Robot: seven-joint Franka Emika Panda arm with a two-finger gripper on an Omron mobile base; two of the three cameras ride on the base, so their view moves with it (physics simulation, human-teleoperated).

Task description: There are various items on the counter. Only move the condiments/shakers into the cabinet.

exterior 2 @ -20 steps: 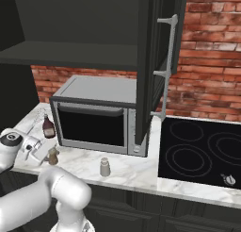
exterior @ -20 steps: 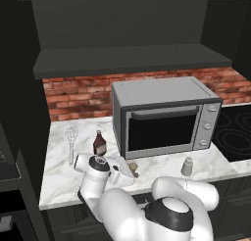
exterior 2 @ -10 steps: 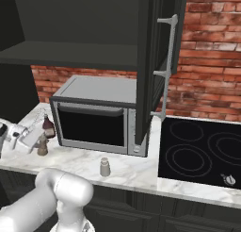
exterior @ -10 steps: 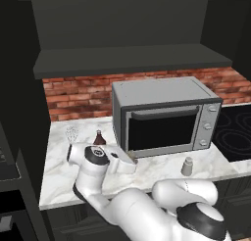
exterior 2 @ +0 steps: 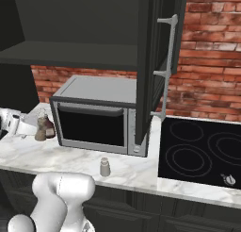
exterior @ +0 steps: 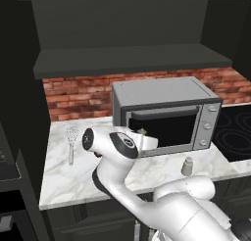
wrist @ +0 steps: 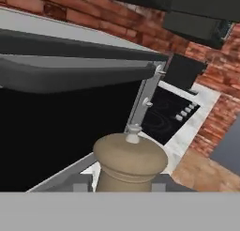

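Pepper mill (wrist: pixel 130 162): tan wood, upright between the fingertips in the hand view, knob on top; appears raised in front of the microwave (exterior: pixel 166 115) door; from the left base camera just a sliver at 12 o'clock of the hand.
Gripper (exterior: pixel 146 143): clamped on the pepper mill, judging by the mill sitting dead centre between the fingers.
Handling: likely light, rigid, smooth turned wood, so somewhat slippery; no fragility to speak of.
Hold point: best on the narrow waist under the bulging head, where the flare stops downward slip.
Bottle (exterior 2: pixel 48 127): dark red-brown, on the counter (exterior: pixel 73 179) at 9 o'clock of the microwave in the right base view; glass probably, so breakable.
Shaker (exterior: pixel 187 166): pale grey, standing at 5 o'clock of the microwave, well apart from the gripper.
Whisk (exterior: pixel 71 143): lying at 9 o'clock; to be left alone.
Cabinet (exterior: pixel 132 59): dark shelf ledge at 12 o'clock, above the microwave; destination.
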